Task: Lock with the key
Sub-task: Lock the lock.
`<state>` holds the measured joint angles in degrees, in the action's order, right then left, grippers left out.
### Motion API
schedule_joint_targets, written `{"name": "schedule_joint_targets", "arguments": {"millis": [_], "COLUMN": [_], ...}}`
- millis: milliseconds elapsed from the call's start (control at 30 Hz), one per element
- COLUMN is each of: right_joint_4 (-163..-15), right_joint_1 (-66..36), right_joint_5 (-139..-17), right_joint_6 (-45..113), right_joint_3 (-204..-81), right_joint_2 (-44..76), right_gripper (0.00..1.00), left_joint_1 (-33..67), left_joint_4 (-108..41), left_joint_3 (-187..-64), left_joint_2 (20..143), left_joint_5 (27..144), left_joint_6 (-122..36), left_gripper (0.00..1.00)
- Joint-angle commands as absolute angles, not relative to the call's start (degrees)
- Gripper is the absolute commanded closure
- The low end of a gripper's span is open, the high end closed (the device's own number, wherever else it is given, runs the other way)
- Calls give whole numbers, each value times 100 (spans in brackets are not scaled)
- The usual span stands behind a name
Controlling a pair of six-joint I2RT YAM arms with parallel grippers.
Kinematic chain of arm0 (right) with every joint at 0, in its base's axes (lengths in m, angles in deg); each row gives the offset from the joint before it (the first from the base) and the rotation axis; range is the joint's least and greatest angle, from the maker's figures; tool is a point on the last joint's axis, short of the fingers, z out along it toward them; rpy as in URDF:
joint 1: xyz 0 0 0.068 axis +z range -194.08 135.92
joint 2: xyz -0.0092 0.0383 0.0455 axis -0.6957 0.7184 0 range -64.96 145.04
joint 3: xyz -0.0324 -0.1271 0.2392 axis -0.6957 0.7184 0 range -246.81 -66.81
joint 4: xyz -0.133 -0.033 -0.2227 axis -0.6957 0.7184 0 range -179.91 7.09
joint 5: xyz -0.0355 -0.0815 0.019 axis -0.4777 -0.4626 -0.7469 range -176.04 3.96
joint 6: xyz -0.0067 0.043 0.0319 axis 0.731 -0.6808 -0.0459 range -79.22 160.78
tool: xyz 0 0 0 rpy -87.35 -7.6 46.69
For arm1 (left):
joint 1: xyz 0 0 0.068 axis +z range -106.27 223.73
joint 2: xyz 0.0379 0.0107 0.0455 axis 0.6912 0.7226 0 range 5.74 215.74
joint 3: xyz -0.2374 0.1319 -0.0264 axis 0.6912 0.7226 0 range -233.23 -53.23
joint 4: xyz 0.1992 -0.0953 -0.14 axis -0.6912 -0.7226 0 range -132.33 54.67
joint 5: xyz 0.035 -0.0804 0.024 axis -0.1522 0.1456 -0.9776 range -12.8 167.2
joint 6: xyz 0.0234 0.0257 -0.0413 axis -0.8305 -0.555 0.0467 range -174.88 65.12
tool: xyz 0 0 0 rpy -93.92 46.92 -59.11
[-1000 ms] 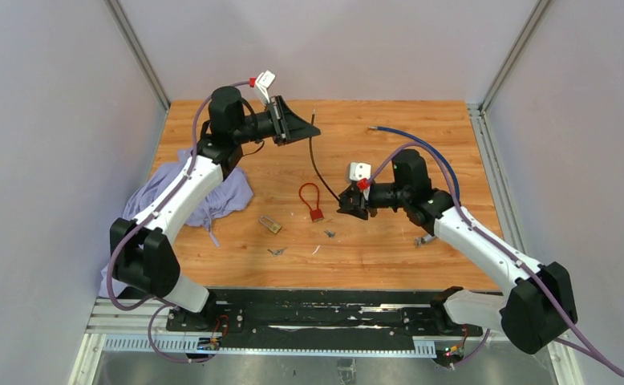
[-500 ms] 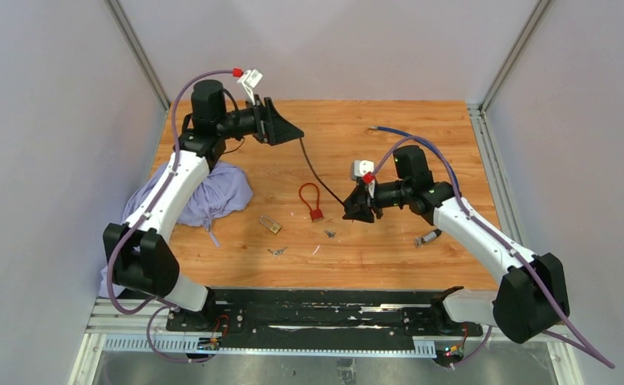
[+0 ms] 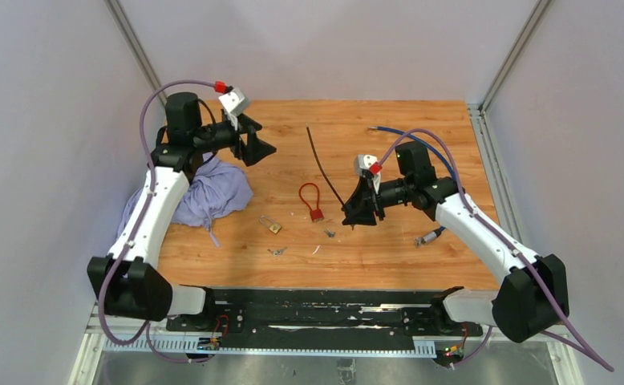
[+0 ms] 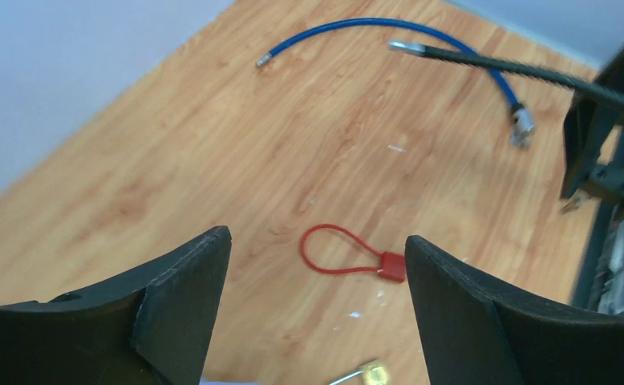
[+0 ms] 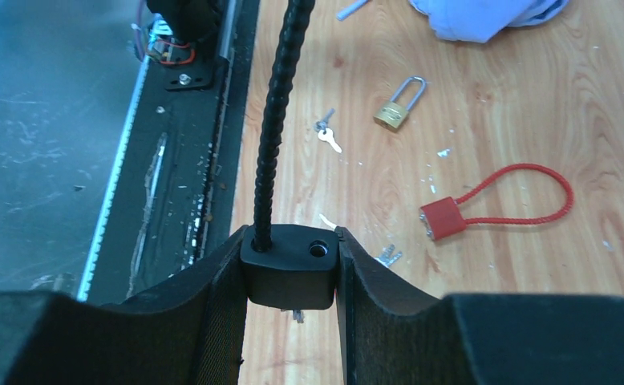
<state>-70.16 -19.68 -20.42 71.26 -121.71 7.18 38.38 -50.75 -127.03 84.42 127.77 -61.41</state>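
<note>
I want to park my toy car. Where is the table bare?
Bare wood: the far strip between the black cable and the blue cable, and the near strip between the keys and the silver piece. Crowded: the middle, with the red lock and padlock, and the left, under the cloth.

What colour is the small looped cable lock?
The cable lock is red, clearest in right wrist view.
</note>
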Motion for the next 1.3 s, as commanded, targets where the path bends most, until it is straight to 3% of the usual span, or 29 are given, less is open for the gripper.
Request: {"name": "schedule_joint_targets", "arguments": {"millis": [0,133,333,833,1067,1267], "right_joint_4": [-6937,-6977,-6978,-6907,-6907,-6880], "right_joint_1": [-2027,-1922,-1760,-1582,-1552,-1533], "right_joint_5": [-1399,-1255,-1115,-1054,-1097,-1171], "right_joint_6": [6570,6321,6257,6297,6336,6428], "right_joint_3": [-12404,-12423,-12405,-12326,-12304,-12283], "right_joint_2": [802,967,1056,1053,1079,1136], "right_gripper": [99,99,99,99,99,99], "left_joint_1": [3683,3076,2027,1254,1166,1147], "left_joint_4": [-6142,-7220,-7810,-7828,-7663,-7601], "left_joint_3": [-12972,-13351,-13827,-14524,-14457,-14506], "left_joint_2": [8009,7995,8200,9031,9170,9276], "left_joint_5": [12985,12508,11555,10867,10916,10996], "left_joint_6": [-8955,-10676,-11839,-12344,-12243,-12086], "left_gripper": [17,17,20,32,47,54]}}
